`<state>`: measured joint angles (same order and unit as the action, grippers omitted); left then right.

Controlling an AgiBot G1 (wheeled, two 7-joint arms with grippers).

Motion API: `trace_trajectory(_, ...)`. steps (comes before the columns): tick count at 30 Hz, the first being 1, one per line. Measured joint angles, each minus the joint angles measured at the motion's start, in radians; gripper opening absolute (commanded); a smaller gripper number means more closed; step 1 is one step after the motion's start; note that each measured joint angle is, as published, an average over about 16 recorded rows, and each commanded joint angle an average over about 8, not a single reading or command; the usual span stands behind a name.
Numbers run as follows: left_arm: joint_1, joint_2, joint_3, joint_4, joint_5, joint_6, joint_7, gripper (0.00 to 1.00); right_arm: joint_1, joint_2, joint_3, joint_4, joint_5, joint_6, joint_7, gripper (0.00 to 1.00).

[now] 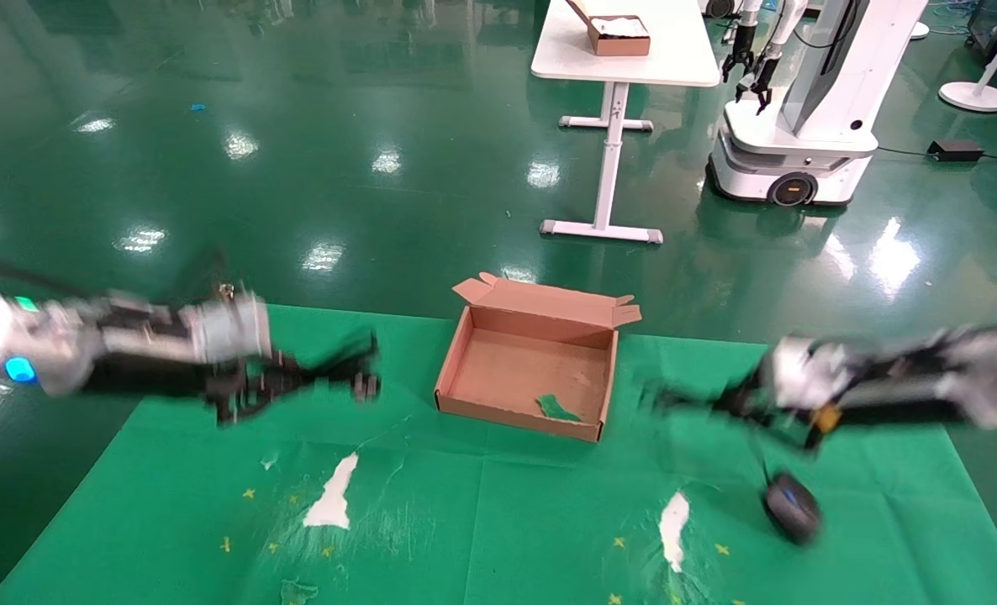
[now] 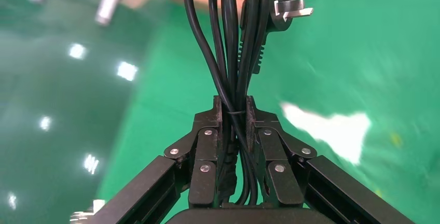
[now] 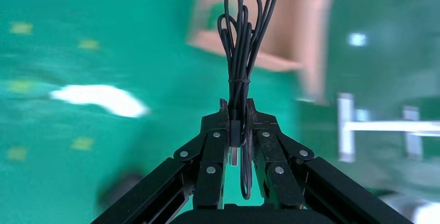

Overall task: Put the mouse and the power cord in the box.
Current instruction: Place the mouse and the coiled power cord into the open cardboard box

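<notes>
Flanking box (image 1: pixel 525 409): left gripper (image 2: pixel 234 111) clamping power cord (image 2: pixel 236 37), right gripper (image 3: pixel 236 111) mouse (image 1: pixel 791 507) cable.

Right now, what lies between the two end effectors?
In the head view, the box, open, sits on the green cloth between the left end effector, gripping the power cord, and the right end effector.

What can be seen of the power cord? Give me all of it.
The power cord is a thick black cable, rubbery-looking, folded into a long bundle cinched by a thin tie. Its chunky black plug shows flat metal prongs. The left gripper has its jaws shut on the bundle, holding it in the air left of the box.
</notes>
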<state>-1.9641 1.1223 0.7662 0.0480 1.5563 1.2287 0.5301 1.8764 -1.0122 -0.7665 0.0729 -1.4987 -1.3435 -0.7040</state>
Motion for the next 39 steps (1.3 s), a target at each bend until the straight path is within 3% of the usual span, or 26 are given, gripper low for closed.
trace_trajectory(8,-0.105,0.056,-0.054,0.005,-0.082,-0.098,-0.134,0.00,0.077,-0.053,0.043,0.023,0.059,0.064,0.019,0.00)
trace_trajectory(15,-0.143,0.146,-0.088,-0.022,-0.134,-0.256,-0.203,0.00,0.047,-0.199,0.072,0.004,0.097,0.282,-0.007,0.00)
trace_trajectory(23,-0.137,0.207,-0.113,-0.058,-0.171,-0.392,-0.223,0.00,-0.061,-0.324,0.085,0.005,0.124,0.499,-0.027,0.00)
trace_trajectory(28,-0.122,0.211,-0.117,-0.067,-0.178,-0.400,-0.229,0.00,-0.131,-0.347,0.089,0.028,0.149,0.528,-0.004,0.00)
trace_trajectory(37,-0.108,0.180,-0.110,-0.064,-0.169,-0.287,-0.240,0.00,-0.206,-0.347,0.085,0.058,0.192,0.523,0.080,0.01)
trace_trajectory(38,-0.108,0.177,-0.109,-0.064,-0.169,-0.273,-0.240,0.00,-0.210,-0.347,0.084,0.059,0.196,0.525,0.090,0.07)
trace_trajectory(39,-0.109,0.173,-0.108,-0.063,-0.168,-0.259,-0.240,0.00,-0.214,-0.347,0.083,0.060,0.200,0.528,0.099,0.19)
